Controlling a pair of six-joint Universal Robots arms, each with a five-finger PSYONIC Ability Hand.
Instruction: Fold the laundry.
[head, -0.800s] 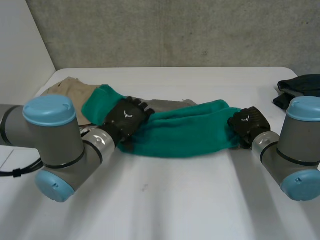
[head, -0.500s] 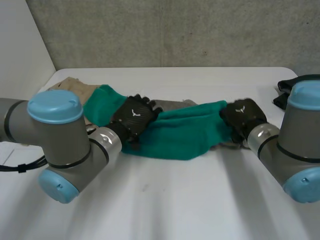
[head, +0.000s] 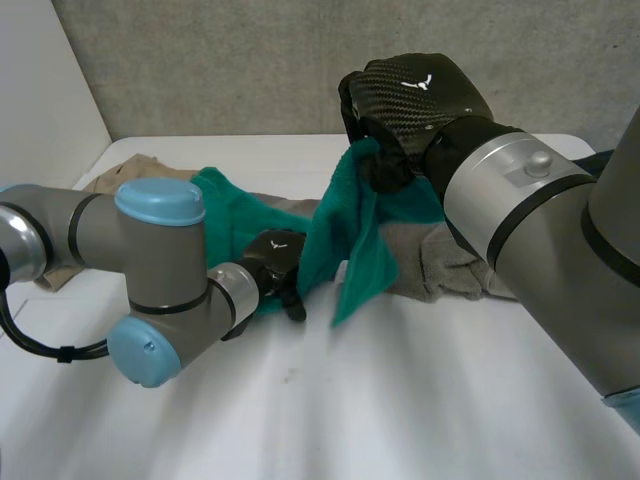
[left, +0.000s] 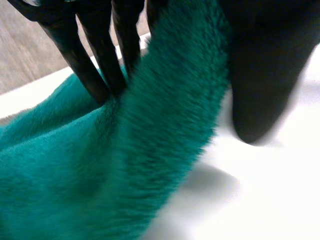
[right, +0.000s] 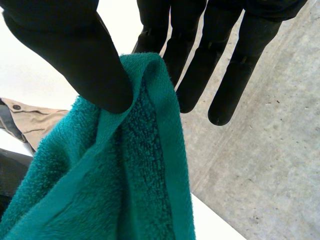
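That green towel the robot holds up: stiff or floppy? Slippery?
Probably floppy: the green towel hangs in limp folds from the right hand. Likely not slippery, as its looped pile looks grippy at the pinched hem. Seemingly light: a mere pinch holds it up.

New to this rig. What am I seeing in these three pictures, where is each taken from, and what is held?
This is a robot with two grey arms, each ending in a black hand, at a white table. The wide picture looks down from a camera between and behind the arms; the other two come from cameras on the wrists, looking along each hand's palm. The right hand is raised and pinches an edge of a green towel between thumb and fingers. The left hand is low at the table, pinching the same towel further along. A beige garment and a grey cloth also lie on the table.
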